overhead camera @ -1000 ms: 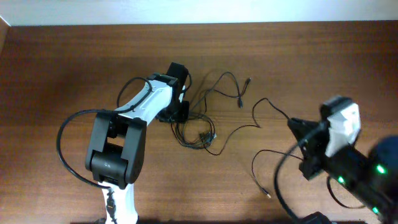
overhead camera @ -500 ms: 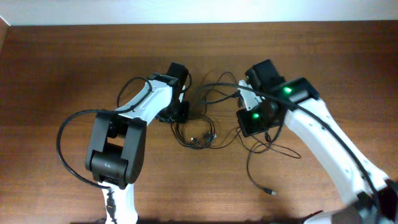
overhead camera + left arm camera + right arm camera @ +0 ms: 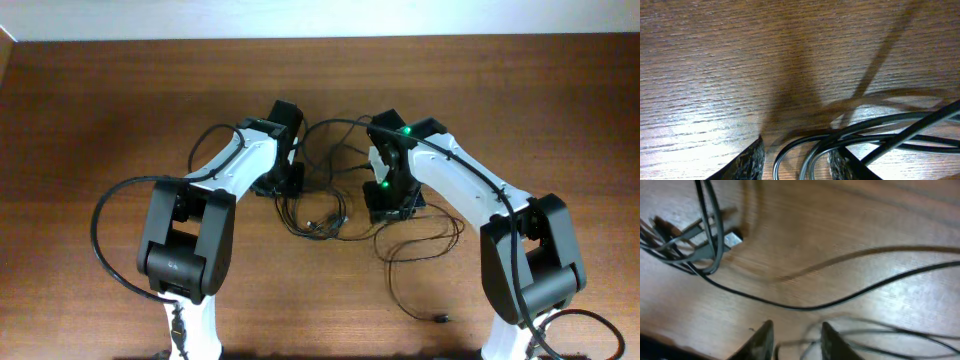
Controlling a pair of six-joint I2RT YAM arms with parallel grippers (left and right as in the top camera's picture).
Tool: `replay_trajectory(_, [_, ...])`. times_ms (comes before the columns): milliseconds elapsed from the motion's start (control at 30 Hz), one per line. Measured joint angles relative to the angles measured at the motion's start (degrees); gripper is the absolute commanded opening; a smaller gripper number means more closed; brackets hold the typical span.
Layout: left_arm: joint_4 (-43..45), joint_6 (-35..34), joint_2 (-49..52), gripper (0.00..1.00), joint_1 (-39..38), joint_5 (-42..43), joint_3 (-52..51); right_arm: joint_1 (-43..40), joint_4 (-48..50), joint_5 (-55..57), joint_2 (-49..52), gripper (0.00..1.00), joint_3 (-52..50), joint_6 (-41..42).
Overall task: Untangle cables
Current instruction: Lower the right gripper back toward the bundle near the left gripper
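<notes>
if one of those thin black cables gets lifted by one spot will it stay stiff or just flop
Probably floppy: the cables lie in loose curves and loops on the table. Likely light, being so thin. Lifting one strand may drag the others, since they cross in a tangle.

Softly and evenly lit from above in the overhead view with only faint shadows, glaring pale on the table (image 3: 690, 132) at the left wrist view's lower left, with wide diffuse shadows and slightly soft near-lens cables (image 3: 920, 127), and motion-smeared across the right wrist view.
</notes>
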Motion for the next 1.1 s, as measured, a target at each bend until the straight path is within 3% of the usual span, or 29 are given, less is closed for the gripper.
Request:
replay_trajectory(33, [0.0, 0.0, 0.0, 0.44, 0.0, 0.0, 0.0, 0.0, 1.0, 0.1, 0.0, 0.67, 0.0, -0.8])
replay_trajectory(100, [0.0, 0.0, 0.0, 0.43, 0.0, 0.0, 0.0, 0.0, 3.4, 0.1, 0.0, 0.86, 0.0, -2.3])
replay_trajectory(233, [0.0, 0.0, 0.0, 0.44, 0.0, 0.0, 0.0, 0.0, 6.8, 0.7, 0.1, 1.00, 0.0, -3.3])
replay_trajectory(367, [0.0, 0.0, 0.0, 0.44, 0.0, 0.0, 0.0, 0.0, 13.8, 8.6, 0.2, 0.99, -0.1, -0.1])
replay_trajectory(433, [0.0, 0.0, 0.0, 0.44, 0.0, 0.0, 0.0, 0.0, 16.0, 16.0, 0.2, 0.99, -0.1, 6.9])
replay_trajectory(567, [0.0, 0.0, 0.0, 0.45, 0.0, 0.0, 0.0, 0.0, 12.7, 19.8, 0.2, 0.99, -0.1, 18.8])
replay_trajectory(667, [0.0, 0.0, 0.0, 0.45, 0.0, 0.0, 0.0, 0.0, 9.9, 14.4, 0.2, 0.99, -0.3, 27.8])
replay_trajectory(933, [0.0, 0.0, 0.0, 0.46, -0.2, -0.2, 0.0, 2.1, 6.6, 6.9, 0.3, 0.99, -1.4, 32.2])
replay_trajectory(1000, [0.0, 0.0, 0.0, 0.47, -0.2, -0.2, 0.0, 4.0, 8.1, 7.0, 0.3, 0.92, -2.7, 33.5])
replay_trajectory(1100, [0.0, 0.0, 0.0, 0.47, -0.3, -0.2, 0.0, 6.3, 8.9, 7.2, 0.3, 0.70, -5.2, 38.2])
